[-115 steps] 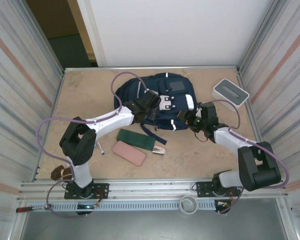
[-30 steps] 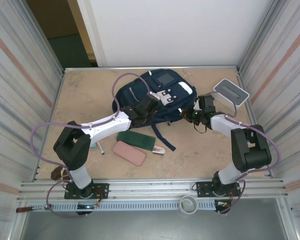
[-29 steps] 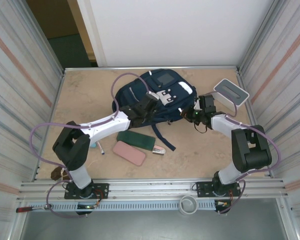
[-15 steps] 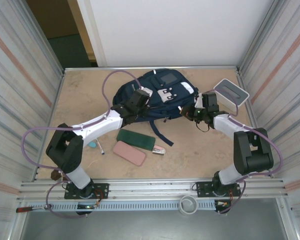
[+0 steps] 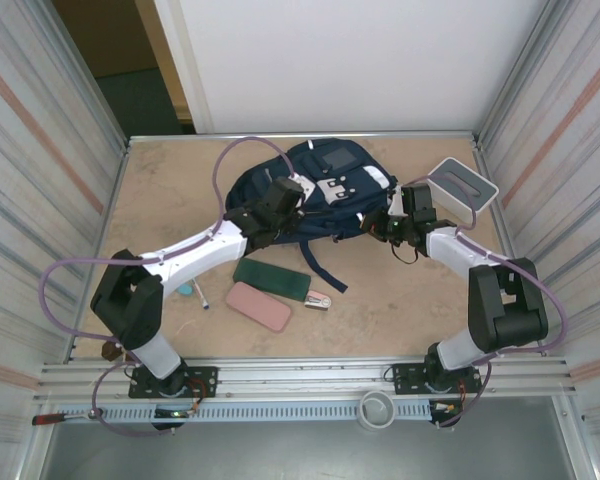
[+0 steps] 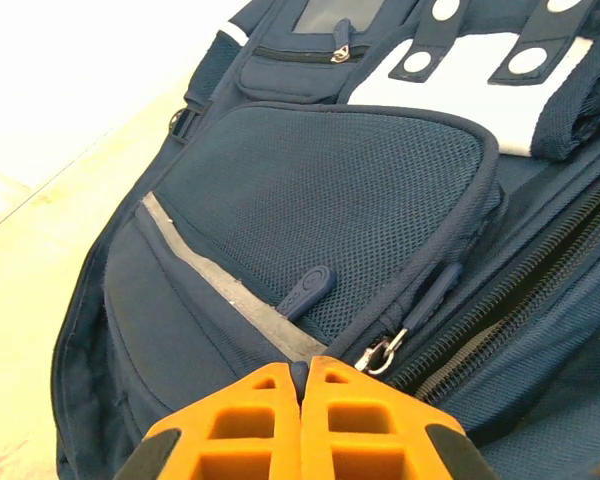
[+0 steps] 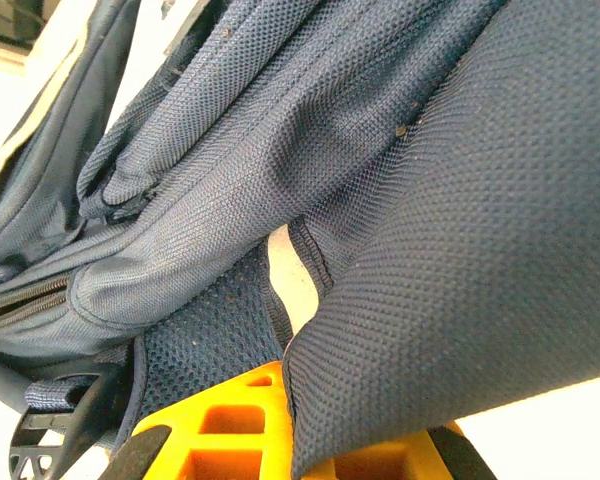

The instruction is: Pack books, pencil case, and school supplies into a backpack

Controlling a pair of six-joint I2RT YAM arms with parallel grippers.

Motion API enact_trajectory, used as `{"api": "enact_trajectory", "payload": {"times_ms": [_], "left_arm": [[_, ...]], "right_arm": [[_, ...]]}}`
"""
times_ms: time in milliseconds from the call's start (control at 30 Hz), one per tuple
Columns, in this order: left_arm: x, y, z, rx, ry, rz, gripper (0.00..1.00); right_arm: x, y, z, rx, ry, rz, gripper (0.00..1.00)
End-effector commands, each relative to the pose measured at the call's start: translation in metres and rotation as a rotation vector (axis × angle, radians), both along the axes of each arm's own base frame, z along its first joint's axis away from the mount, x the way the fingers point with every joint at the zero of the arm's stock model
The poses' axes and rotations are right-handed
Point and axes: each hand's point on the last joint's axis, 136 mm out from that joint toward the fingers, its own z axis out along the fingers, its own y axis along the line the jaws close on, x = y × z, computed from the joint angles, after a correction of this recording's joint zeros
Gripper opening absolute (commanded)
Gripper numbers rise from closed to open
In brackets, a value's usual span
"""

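The navy backpack (image 5: pixel 352 205) lies at the back middle of the table. My left gripper (image 5: pixel 279 196) rests on its left half. In the left wrist view this gripper (image 6: pixel 302 372) is shut on the edge of the backpack's mesh pocket, beside the zipper ring (image 6: pixel 380 352). My right gripper (image 5: pixel 394 224) is at the bag's right edge, shut on a fold of its fabric (image 7: pixel 430 280). The dark book (image 5: pixel 270 278), a pink pencil case (image 5: pixel 258 306), the stapler (image 5: pixel 319 299) and the pen (image 5: pixel 198 293) lie on the table in front of the bag.
A white box with a grey top (image 5: pixel 461 185) stands at the back right, close to my right arm. A strap of the bag (image 5: pixel 322 272) trails toward the stapler. Metal walls close in both sides.
My left gripper has slid left and toward the back along the bag. The right gripper has crept slightly backward with the fabric, and the bag has shifted a little with them.
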Motion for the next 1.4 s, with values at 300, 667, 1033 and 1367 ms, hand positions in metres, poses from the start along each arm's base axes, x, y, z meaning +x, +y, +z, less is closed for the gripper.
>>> {"api": "enact_trajectory", "payload": {"times_ms": [300, 667, 1033, 1367], "left_arm": [[0.019, 0.066, 0.022, -0.029, -0.061, 0.165, 0.0], [0.008, 0.017, 0.008, -0.246, 0.036, -0.02, 0.0], [-0.001, 0.018, -0.005, -0.286, 0.058, -0.018, 0.0], [-0.01, 0.022, -0.014, -0.354, 0.094, 0.0, 0.0]], "right_arm": [[-0.001, -0.016, 0.001, -0.046, -0.012, -0.058, 0.0], [-0.015, -0.003, 0.046, -0.231, -0.234, 0.195, 0.41], [0.008, 0.089, 0.084, -0.4, -0.734, 0.602, 0.63], [0.027, 0.136, 0.063, -0.461, -0.947, 0.886, 0.61]]}}
